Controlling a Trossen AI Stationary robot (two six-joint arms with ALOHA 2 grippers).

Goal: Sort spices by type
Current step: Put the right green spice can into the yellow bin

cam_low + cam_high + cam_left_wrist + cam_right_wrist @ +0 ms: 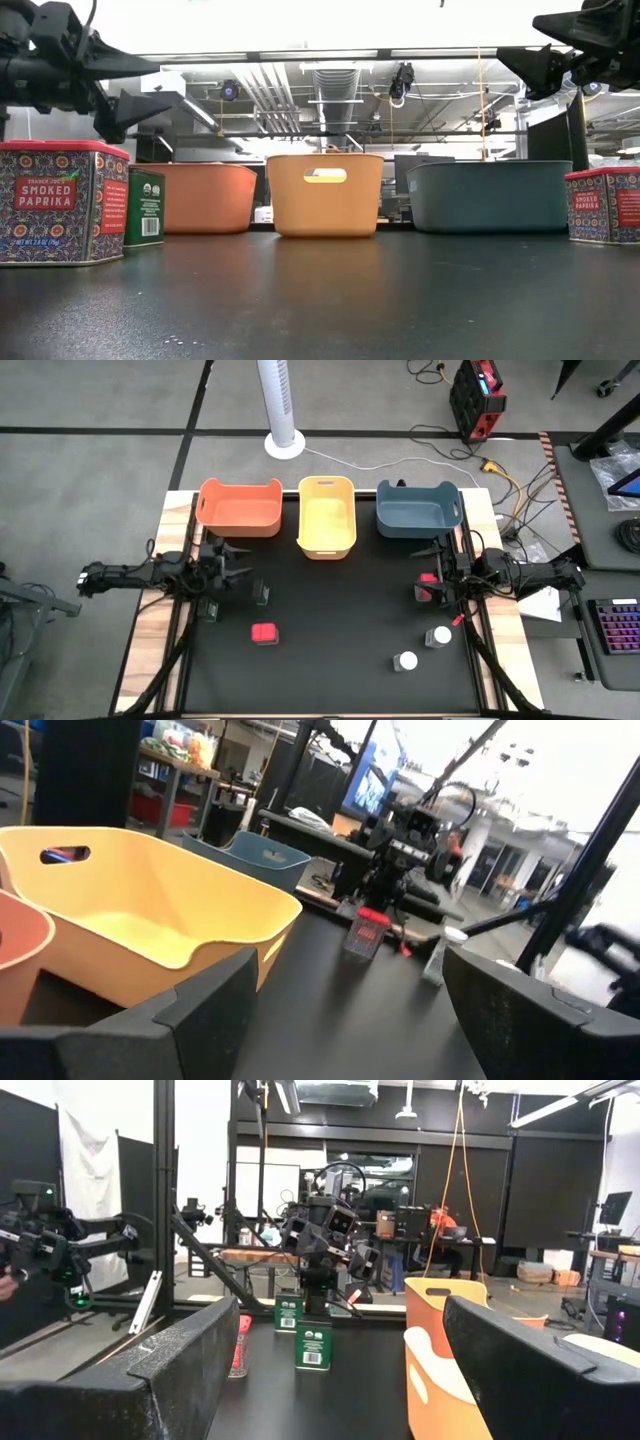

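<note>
Both grippers hang open above the table and touch nothing. My left gripper (246, 563) (350, 1020) is near the left edge, in front of the orange bin (240, 507). Two black boxes (208, 608) (261, 595) stand on the table just nearer than it, and a red box (264, 633) stands nearer still. My right gripper (424, 560) (340, 1380) is by the right edge, in front of the blue bin (417, 508). The second red box (427, 584) sits on the table close under it. Two white-capped jars (438, 636) (405, 660) stand nearer the front.
The yellow bin (327, 515) stands between the orange and blue bins along the far edge. The middle of the black tabletop (340, 610) is bare. The low view shows a paprika tin (60, 205) and a green-labelled box (145, 207) at the left, and a red tin (605, 205) at the right.
</note>
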